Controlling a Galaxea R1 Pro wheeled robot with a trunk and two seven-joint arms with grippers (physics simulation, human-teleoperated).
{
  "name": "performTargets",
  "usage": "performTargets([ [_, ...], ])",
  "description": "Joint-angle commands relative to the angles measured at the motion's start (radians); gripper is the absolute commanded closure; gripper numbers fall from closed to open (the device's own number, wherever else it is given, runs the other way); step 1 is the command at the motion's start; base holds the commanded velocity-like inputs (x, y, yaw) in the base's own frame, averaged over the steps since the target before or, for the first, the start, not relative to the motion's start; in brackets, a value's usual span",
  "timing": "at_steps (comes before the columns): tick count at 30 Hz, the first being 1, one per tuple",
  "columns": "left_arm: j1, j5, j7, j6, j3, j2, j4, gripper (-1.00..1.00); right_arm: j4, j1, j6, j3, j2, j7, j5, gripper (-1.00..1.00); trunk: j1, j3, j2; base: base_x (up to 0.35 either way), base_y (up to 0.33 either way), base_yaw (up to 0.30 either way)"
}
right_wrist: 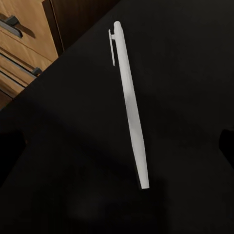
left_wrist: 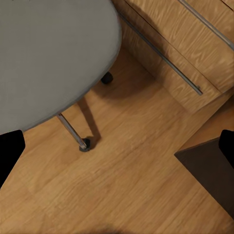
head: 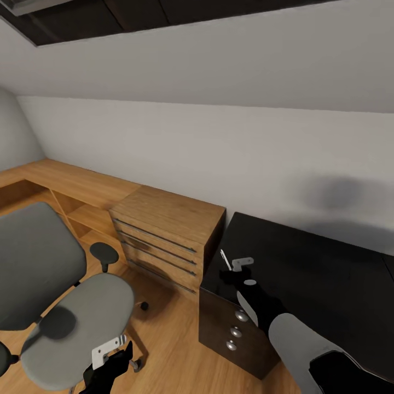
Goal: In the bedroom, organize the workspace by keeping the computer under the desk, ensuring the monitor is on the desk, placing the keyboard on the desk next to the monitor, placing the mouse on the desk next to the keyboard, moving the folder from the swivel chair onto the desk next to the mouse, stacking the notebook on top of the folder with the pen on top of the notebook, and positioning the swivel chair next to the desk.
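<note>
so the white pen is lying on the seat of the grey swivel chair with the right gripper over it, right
Not quite. The white pen lies on the black desk, near its corner beside the wooden drawer cabinet, not on the grey swivel chair. The right gripper is indeed over it. The right wrist view shows the pen against the black desktop, and the head view confirms it.

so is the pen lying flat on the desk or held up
Lying flat: the pen rests on the black desk, between the open right gripper's fingers.
</note>
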Motion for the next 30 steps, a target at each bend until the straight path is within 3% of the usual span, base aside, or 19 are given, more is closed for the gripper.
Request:
performTargets([
  [1, 0.0, 0.003, 0.006, 0.004, -0.001, 0.001, -0.002, -1.0, -0.002, -0.001, 0.013, 0.009, -0.001, -0.008, -0.01, -1.0, 0.0, -0.001, -0.001, 0.0, 0.0, 0.0],
  [3, 0.0, 0.003, 0.006, 0.004, -0.001, 0.001, -0.002, -1.0, -0.002, -0.003, 0.026, 0.009, -0.002, -0.008, -0.01, -1.0, 0.0, -0.001, -0.001, 0.0, 0.0, 0.0],
  [5, 0.0, 0.002, 0.006, 0.002, -0.002, 0.001, -0.004, -1.0, 0.003, -0.082, 0.072, 0.008, -0.004, -0.008, -0.01, -1.0, 0.0, -0.001, -0.001, 0.0, 0.0, 0.0],
  [10, 0.0, 0.001, 0.006, 0.002, -0.002, 0.001, -0.006, -1.0, 0.06, -0.164, 0.122, 0.007, -0.001, -0.008, -0.011, -1.0, 0.0, -0.001, -0.001, 0.0, 0.0, 0.0],
  [20, 0.0, -0.001, 0.006, 0.003, -0.003, 0.0, -0.007, -1.0, 0.176, -0.179, 0.126, 0.008, 0.006, 0.001, -0.027, -1.0, 0.0, -0.001, -0.001, 0.0, 0.0, 0.0],
  [30, 0.0, -0.001, 0.006, 0.004, -0.003, -0.001, -0.007, -1.0, 0.207, -0.178, 0.132, 0.007, 0.021, 0.001, -0.038, -1.0, 0.0, -0.001, -0.001, 0.0, 0.0, 0.0],
])
